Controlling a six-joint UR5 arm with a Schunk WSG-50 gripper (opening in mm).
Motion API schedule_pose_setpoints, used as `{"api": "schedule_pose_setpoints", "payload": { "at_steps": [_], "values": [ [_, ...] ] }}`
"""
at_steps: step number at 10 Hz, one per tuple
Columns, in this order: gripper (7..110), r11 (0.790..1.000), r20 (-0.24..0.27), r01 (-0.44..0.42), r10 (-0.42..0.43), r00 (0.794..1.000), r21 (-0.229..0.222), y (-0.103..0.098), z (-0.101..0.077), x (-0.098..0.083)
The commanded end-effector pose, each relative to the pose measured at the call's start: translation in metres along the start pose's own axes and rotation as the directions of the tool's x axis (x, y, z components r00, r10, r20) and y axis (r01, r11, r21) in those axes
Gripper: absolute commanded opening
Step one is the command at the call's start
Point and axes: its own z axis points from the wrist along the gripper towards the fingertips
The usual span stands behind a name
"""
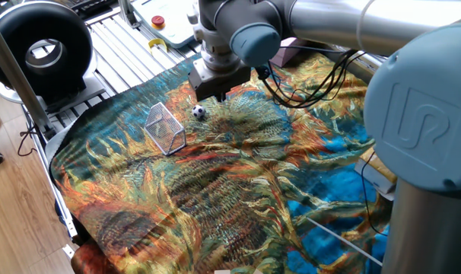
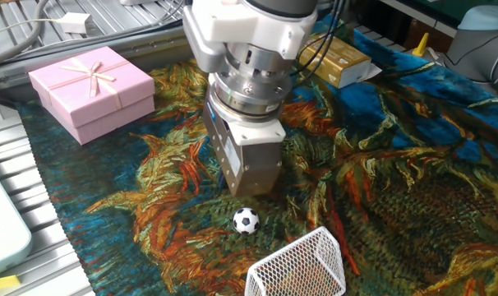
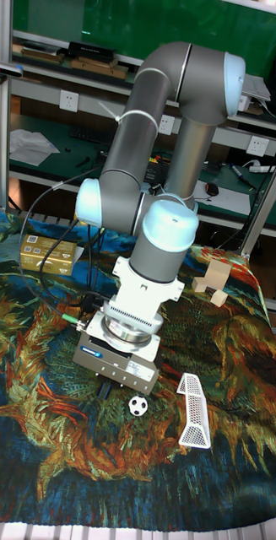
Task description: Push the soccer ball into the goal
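The soccer ball (image 1: 198, 112) (image 2: 246, 220) (image 3: 138, 406) is a tiny white ball with black patches lying on the painted cloth. The goal (image 1: 165, 127) (image 2: 298, 265) (image 3: 193, 411), a small white wire-mesh wedge, stands a short way from the ball. My gripper (image 1: 218, 94) (image 2: 255, 189) (image 3: 109, 389) hangs just above the cloth, on the side of the ball away from the goal. A small gap separates it from the ball. Its fingers show only as one dark tip under the boxy body, so it looks shut and holds nothing.
A pink gift box (image 2: 93, 89) and a yellow carton (image 2: 335, 59) lie on the cloth behind the gripper. Wooden blocks (image 3: 213, 283) sit at the far side. Black cables (image 1: 306, 76) trail from the arm. A black ring-shaped device (image 1: 40, 49) stands off the table's corner.
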Motion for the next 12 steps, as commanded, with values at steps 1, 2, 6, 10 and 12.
{"api": "schedule_pose_setpoints", "payload": {
  "at_steps": [1, 2, 6, 10, 12],
  "values": [
    [7, 1.000, -0.022, -0.018, 0.018, 1.000, -0.012, 0.017, -0.007, 0.007],
    [7, 1.000, -0.019, -0.022, 0.021, 1.000, -0.015, 0.022, -0.008, 0.007],
    [7, 1.000, -0.014, -0.015, 0.014, 1.000, -0.008, 0.030, -0.003, 0.007],
    [7, 1.000, 0.006, -0.025, 0.025, 1.000, 0.005, 0.045, 0.005, 0.006],
    [7, 1.000, 0.007, -0.028, 0.028, 1.000, 0.003, 0.050, 0.003, 0.008]
  ]
}}
